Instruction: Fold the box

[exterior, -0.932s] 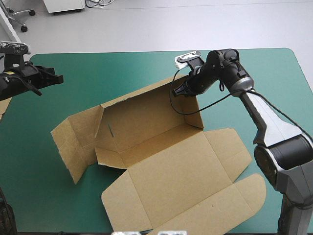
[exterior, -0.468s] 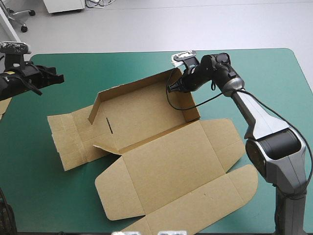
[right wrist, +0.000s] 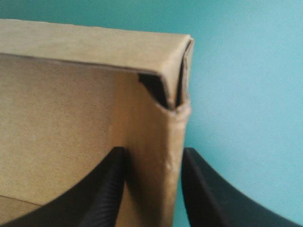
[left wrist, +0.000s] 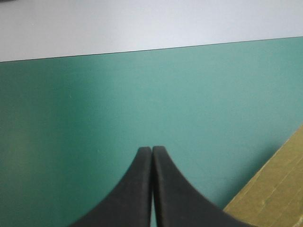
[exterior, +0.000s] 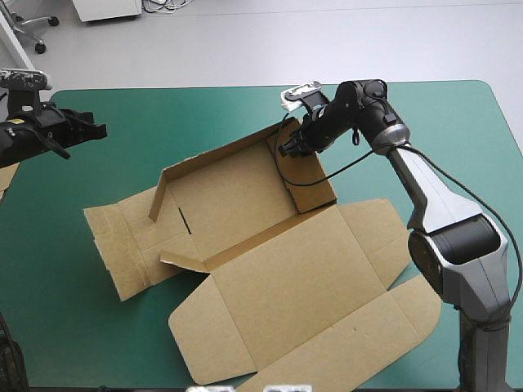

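- Box: brown board, partly formed, lying across the middle of the teal-green surface and reaching its near edge.
- Nearest part: the lid panel and its flaps lie flat and open on the surface.
- Middle part: the base has its far long wall and right end wall raised. The left end panel lies flat on the surface. A short flap at the left end of the far wall is turned inward.
- Right pincer: at the far right corner of the box, where the two raised walls meet. It is partly open astride the board at the top of that corner.
- Right wrist view: the pincer has one black finger inside the box and one outside, with the doubled corner edge between them. The surface lies beyond.
- Spare board: a brown sliver at the left edge of the surface, apart from the box.
- Left pincer: raised over the far left of the surface, well apart from the box.
- Left wrist view: the pincer has its fingers pressed together in one point, holding nothing, above the bare surface.
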Available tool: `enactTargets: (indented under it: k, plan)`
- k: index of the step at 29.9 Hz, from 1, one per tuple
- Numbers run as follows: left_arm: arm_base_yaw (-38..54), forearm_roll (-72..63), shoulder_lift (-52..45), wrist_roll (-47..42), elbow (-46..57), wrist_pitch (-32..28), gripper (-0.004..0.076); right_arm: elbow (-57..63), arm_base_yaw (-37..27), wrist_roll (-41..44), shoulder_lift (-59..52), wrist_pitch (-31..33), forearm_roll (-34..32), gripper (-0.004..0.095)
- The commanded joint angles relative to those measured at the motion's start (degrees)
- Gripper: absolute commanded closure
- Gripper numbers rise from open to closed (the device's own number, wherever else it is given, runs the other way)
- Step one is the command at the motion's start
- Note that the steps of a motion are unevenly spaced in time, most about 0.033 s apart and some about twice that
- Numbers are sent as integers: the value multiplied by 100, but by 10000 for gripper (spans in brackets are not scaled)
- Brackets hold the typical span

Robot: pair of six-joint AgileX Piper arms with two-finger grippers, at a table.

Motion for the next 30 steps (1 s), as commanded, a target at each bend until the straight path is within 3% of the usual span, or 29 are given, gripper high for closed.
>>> enactTargets:
  k: [1,7,16,30]
  plan:
    - [23,-276,-171,6,-198,-228,738,-505,-23,36,-337,92,113,355]
    - [23,-276,-171,26,-198,-228,738,-1205,-23,236,-391,718,102,346]
    - [23,-276,-171,26,-198,-254,738,-1213,-23,580,-657,718,18,346]
    - [23,-214,-171,26,-198,-253,738,-126,-11,580,-646,718,-316,346]
